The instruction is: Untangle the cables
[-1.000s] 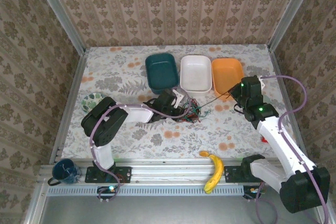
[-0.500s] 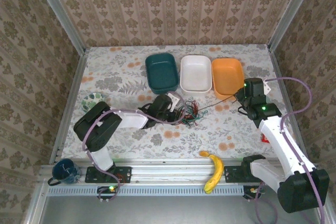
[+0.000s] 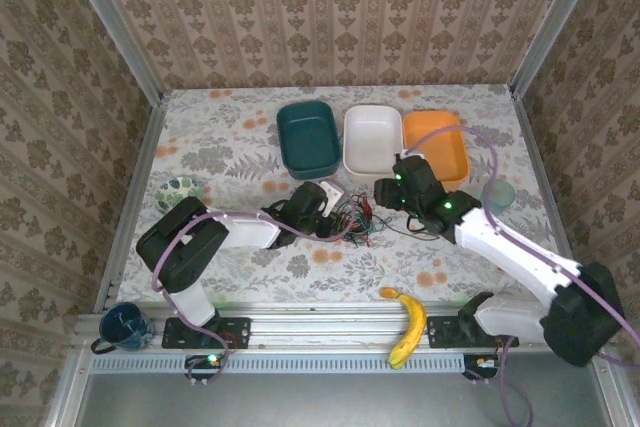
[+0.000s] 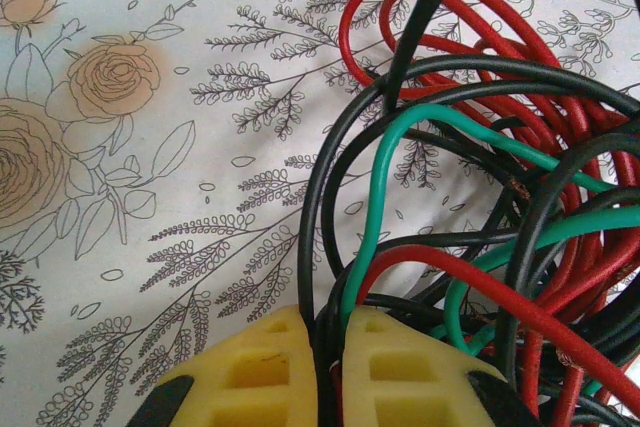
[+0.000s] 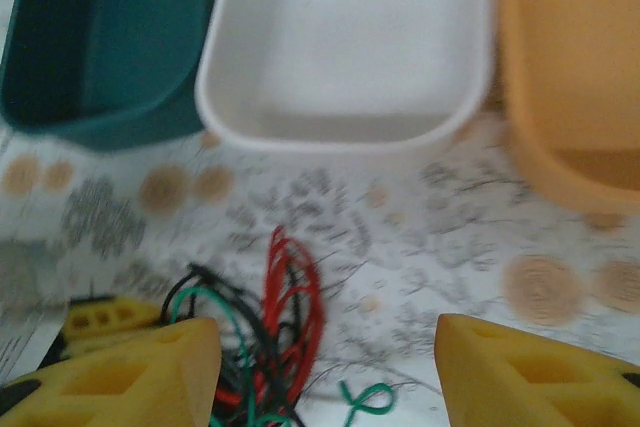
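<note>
Flowered tablecloth (image 3: 220,137) is bearing the cables (image 3: 358,217); left gripper (image 4: 328,342) is pinching them, right gripper (image 5: 327,347) is hovering above, spread wide, empty.

My left gripper (image 4: 328,352) at the bottom edge, yellow jaws pinched on strands of the cables (image 4: 480,197), black, green and red loops tangled at right, flowered tablecloth (image 4: 120,147) at left.
</note>
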You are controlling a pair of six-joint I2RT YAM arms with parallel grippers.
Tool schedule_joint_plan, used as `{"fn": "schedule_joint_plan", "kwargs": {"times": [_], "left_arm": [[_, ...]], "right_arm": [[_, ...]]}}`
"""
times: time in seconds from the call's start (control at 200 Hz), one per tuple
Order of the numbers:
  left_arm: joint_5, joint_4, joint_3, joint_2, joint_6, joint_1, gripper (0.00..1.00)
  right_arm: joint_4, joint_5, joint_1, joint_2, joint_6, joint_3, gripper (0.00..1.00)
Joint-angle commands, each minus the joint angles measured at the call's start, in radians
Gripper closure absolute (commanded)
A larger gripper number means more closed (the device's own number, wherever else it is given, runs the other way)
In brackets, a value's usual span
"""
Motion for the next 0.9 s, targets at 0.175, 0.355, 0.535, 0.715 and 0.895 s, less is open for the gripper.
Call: {"fn": "schedule_joint_plan", "kwargs": {"times": [0.175, 0.355, 0.535, 0.715, 0.895], "left_arm": [[-0.067, -0.043, -0.008, 0.029, 0.026, -0.025, 1.00], [-0.068, -0.047, -0.005, 0.035, 0.023, -0.029, 1.00], [-0.070, -0.080, 0.010, 0.042, 0.037, -0.030, 1.00], [-0.084, -0.120, 0.027, 0.054, 0.047, -0.030, 1.00], [-0.137, -0.191, 0.058, 0.080, 0.033, -0.029, 1.00]], "right_arm": [[0.017, -0.254, -0.002, 0.243, -0.111, 0.105, 0.43], [0.018, -0.289, -0.026, 0.343, -0.096, 0.123, 0.48], [0.083, -0.260, -0.054, 0.367, -0.040, 0.109, 0.90], [0.100, -0.205, -0.126, 0.294, 0.029, 0.073, 1.00], [0.100, -0.062, -0.232, 0.131, 0.110, 0.028, 1.00]]}}
